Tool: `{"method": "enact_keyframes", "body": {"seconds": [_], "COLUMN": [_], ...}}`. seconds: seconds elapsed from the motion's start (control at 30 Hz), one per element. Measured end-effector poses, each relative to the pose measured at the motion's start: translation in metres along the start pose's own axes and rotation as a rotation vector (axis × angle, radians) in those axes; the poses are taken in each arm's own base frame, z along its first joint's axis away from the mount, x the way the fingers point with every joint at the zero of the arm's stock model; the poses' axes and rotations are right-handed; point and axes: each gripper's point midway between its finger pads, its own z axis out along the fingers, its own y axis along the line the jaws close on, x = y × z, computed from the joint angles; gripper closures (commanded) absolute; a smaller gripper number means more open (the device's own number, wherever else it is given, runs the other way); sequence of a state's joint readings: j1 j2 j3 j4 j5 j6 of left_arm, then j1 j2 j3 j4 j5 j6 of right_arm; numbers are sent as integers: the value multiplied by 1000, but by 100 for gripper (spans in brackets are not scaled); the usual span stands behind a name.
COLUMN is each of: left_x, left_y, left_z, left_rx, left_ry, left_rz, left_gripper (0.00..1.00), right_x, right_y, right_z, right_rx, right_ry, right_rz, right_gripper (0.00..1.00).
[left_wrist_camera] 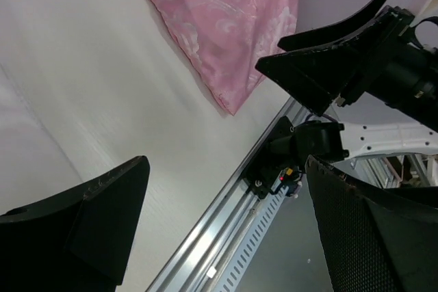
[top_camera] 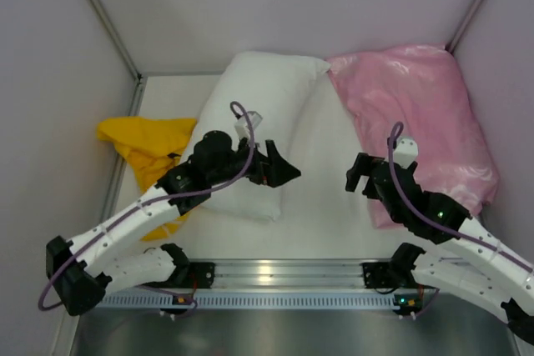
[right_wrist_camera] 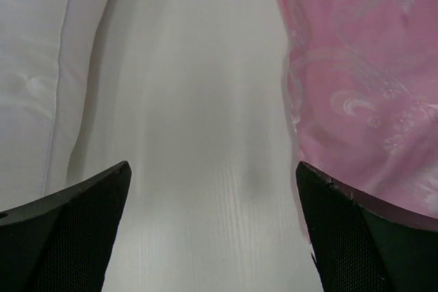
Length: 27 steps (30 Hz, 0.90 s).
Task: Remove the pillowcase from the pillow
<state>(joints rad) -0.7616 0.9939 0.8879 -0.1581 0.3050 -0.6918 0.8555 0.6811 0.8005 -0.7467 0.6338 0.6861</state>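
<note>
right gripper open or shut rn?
Open. The right gripper has its fingers wide apart, with only table between them and nothing held.

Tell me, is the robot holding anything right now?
Nothing. The jaws on the left arm and the right arm are both open and empty, hovering between the white pillow and the pink pillowcase.

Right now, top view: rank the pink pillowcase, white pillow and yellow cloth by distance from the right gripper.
From the right gripper:
1. pink pillowcase, just right of it.
2. white pillow, to its left.
3. yellow cloth, far left.
</note>
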Motion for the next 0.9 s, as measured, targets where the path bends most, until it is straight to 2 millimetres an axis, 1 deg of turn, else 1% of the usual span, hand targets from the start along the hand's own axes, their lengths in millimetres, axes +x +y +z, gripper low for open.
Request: {"method": "enact_keyframes", "body": {"seconds": [0.03,0.07,0.17,0.27,0.33,0.37,0.47,0.53,0.6,0.7,0.8,0.9], "left_x": [4,8,16,15,10,7,4,4,7,22,44,72], "left_y": [-3,-7,-9,-5,-3,-3,1,4,6,11,18,24], "left_z": [11,26,59,91,115,127,158,177,198,225,248,273], "left_rx": [-6,-19,-54,-90,-106,-111,-120,-121,-111,-78,-36,30], "left_ry": [23,45,87,107,114,113,124,138,153,203,259,312], "left_rz": [15,38,88,126,148,160,184,193,193,177,135,50], "left_gripper": [1,1,1,1,1,1,1,1,1,1,1,1], "right_x": [0,0,-1,-12,-19,-22,-30,-27,-23,-30,-55,-85], "right_y": [-4,-8,-18,-28,-35,-40,-65,-81,-95,-106,-108,-116], "right_z": [-1,-3,-9,-15,-14,-11,12,29,39,40,35,22], "right_rx": [12,25,52,98,148,189,354,420,447,453,436,446], "right_ry": [-1,-5,-13,-38,-46,-41,15,75,127,137,91,5], "right_rz": [4,11,17,41,47,45,52,73,108,148,175,214], "right_gripper": [0,1,1,0,0,1,1,0,1,1,1,0]}}
